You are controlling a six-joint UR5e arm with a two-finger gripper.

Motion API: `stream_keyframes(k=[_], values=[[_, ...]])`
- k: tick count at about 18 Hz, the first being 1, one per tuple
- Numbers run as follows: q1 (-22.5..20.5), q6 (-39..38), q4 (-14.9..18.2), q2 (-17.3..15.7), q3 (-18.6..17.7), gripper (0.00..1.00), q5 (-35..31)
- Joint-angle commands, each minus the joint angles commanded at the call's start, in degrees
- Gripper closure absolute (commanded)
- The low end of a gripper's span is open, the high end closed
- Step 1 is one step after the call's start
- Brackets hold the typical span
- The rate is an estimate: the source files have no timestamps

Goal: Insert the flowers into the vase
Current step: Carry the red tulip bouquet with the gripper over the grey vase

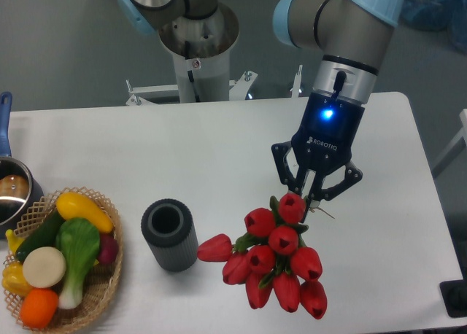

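Observation:
The flowers point(277, 265), a bunch of red tulip buds with green leaves, spread out in the air above the front middle of the white table. Their stem end points up and to the right, into my gripper point(310, 194). The gripper comes down from above, and its fingers point(298, 184) are shut on the stems just above the top bud. The buds hang well above the table. The vase point(169, 235), a short dark grey ribbed cylinder, stands upright to the left of the bunch, its mouth open and empty. In the picture one bud nearly reaches its side.
A wicker basket point(109, 286) of toy vegetables sits at the front left corner. Behind it, at the left edge, is a metal pot point(11, 192) with a blue handle point(4, 122). The arm's base column point(197, 49) stands beyond the table's far edge.

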State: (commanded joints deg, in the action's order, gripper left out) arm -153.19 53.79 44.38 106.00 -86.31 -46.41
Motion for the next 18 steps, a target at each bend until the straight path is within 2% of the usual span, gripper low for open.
stream_keyframes(k=[5, 14, 18], values=[[0.2, 0.1, -0.1, -0.2, -0.4, 0.83, 0.7], [-0.5, 1.3, -0.1, 0.2, -0.9, 0.83, 11.1], [0.3, 1.6, -0.9, 1.6, -0.3, 0.83, 11.8]])
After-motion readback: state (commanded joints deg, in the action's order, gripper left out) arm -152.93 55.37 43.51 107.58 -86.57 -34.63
